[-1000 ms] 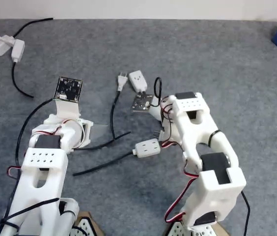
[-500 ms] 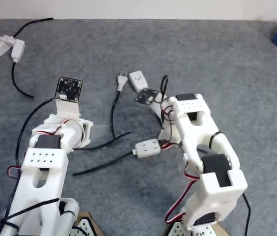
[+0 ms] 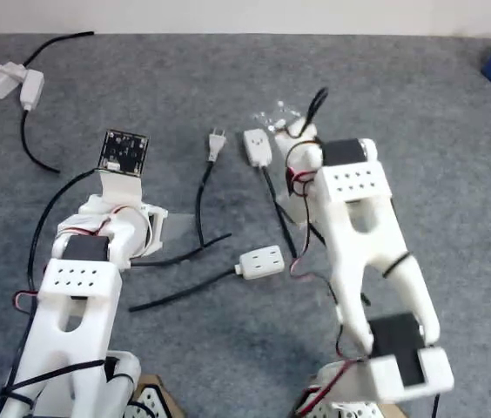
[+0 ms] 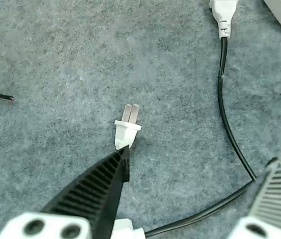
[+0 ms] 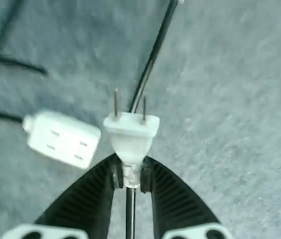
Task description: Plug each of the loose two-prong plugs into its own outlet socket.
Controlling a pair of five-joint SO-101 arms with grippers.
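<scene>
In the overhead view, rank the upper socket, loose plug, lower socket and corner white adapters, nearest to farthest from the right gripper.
From the right gripper, shut on the held plug:
1. upper socket, close beside it.
2. lower socket, mid-table.
3. loose plug, left of the upper socket.
4. white adapters, far left corner.

Plug [image 5: 130, 132] smooth white plastic, metal prongs [image 5: 116, 102]; carpet [image 3: 420, 131] grey, matt, rough.

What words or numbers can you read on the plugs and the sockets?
No text can be read.
The held plug, the loose plug, the near outlet socket and the far outlet socket show no print.
Any marks on the circuit board are too small to read.
</scene>
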